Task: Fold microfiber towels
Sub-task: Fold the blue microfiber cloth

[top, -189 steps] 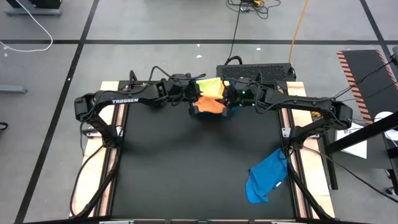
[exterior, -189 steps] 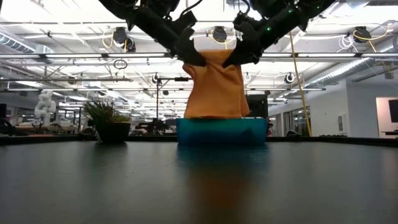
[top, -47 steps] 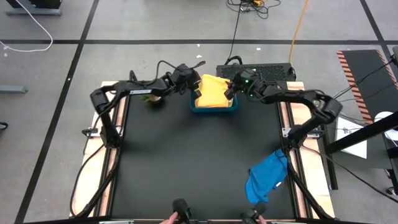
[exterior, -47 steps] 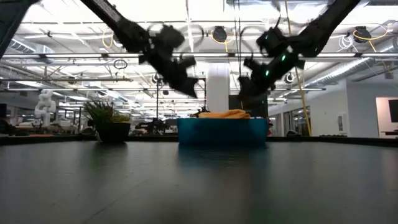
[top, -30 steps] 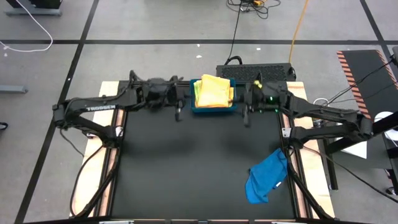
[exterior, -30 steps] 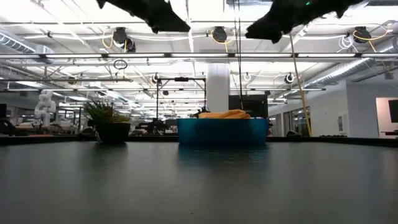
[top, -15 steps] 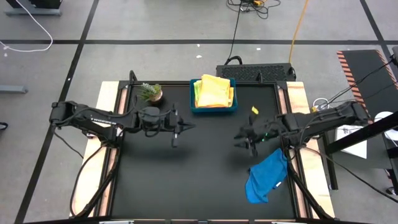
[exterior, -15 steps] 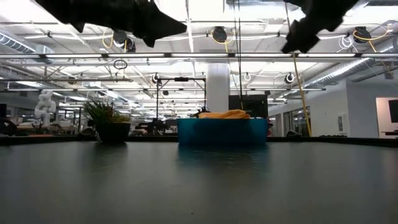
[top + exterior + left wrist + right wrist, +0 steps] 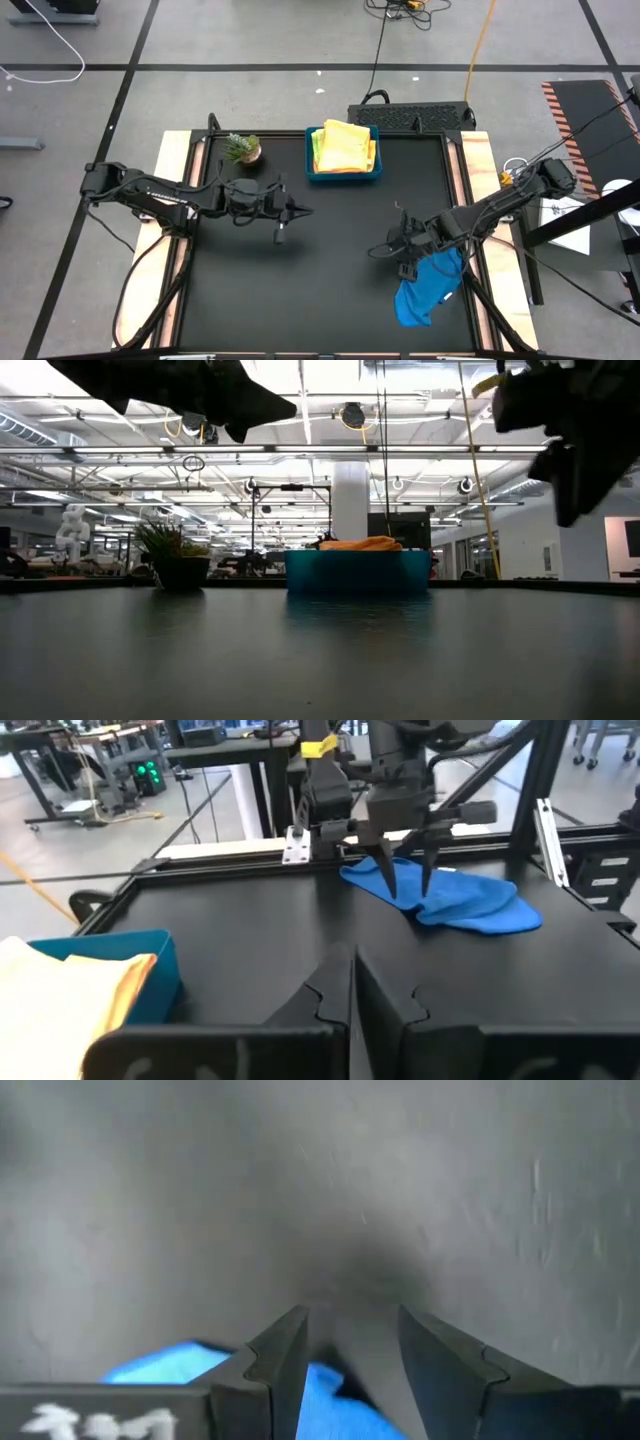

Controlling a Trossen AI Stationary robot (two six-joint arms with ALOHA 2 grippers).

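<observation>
The right gripper's two fingers stand apart and point straight down, holding nothing; in the left wrist view their tips hang just above the edge of the crumpled blue towel that faces the middle of the table. In the right wrist view the fingers frame bare black mat with a strip of blue towel beside them.

The left gripper, left of centre in the high view, has its fingers pressed together with nothing between them, pointing across the table toward the right arm.

The blue towel lies in the lower right of the high view, on the black table near its right rail, a rumpled heap stretched from upper right to lower left. Nothing lies on the mat between the two grippers.

At the top centre of the high view a blue tray holds a folded stack of towels, a yellow one uppermost with orange showing at its edge. A small potted plant stands left of the tray, near but apart.
</observation>
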